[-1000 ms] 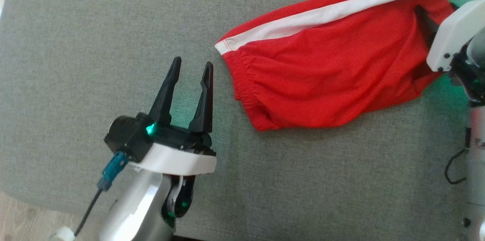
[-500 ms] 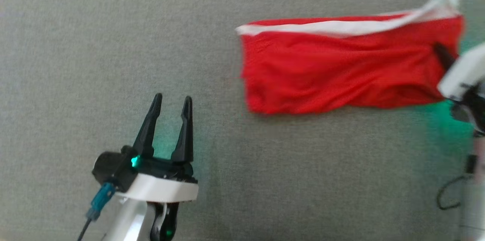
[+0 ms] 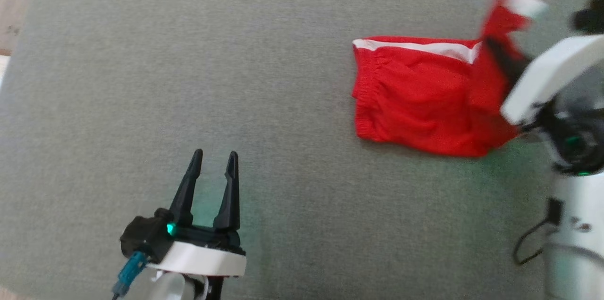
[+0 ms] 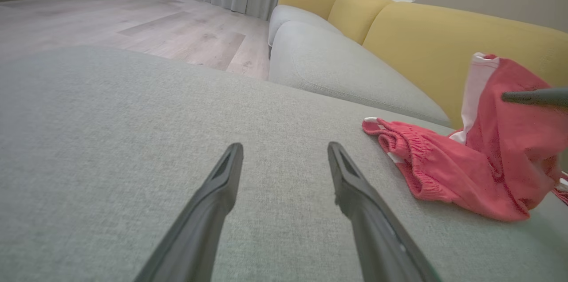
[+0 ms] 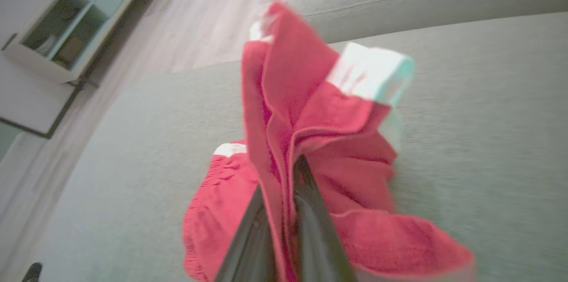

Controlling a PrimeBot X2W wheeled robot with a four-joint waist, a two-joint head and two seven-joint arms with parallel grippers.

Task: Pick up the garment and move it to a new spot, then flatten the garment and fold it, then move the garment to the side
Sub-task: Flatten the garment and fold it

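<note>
The garment [image 3: 415, 106] is a pair of red shorts with a white side stripe, lying on the grey cushion [image 3: 188, 78] at the right. Its right end is lifted off the cushion and blurred, pinched in my right gripper [image 3: 500, 57], which is shut on the cloth [image 5: 306, 131]. The elastic waistband end [image 4: 412, 162] rests on the cushion. My left gripper [image 3: 213, 154] stands open over bare cushion at the lower left, well apart from the shorts, nothing between its fingers [image 4: 222, 175].
A yellow sofa back [image 4: 443, 38] and a second grey seat cushion [image 4: 337, 69] lie beyond the work cushion. Wooden floor [image 4: 133, 20] is at the left, with a cabinet [image 5: 71, 20] farther off. A dark cable [image 3: 531, 238] hangs beside my right arm.
The right gripper has lifted the shorts' right end and brought it leftward, toward the other end. The head camera has shifted. The left gripper stays open and low.
</note>
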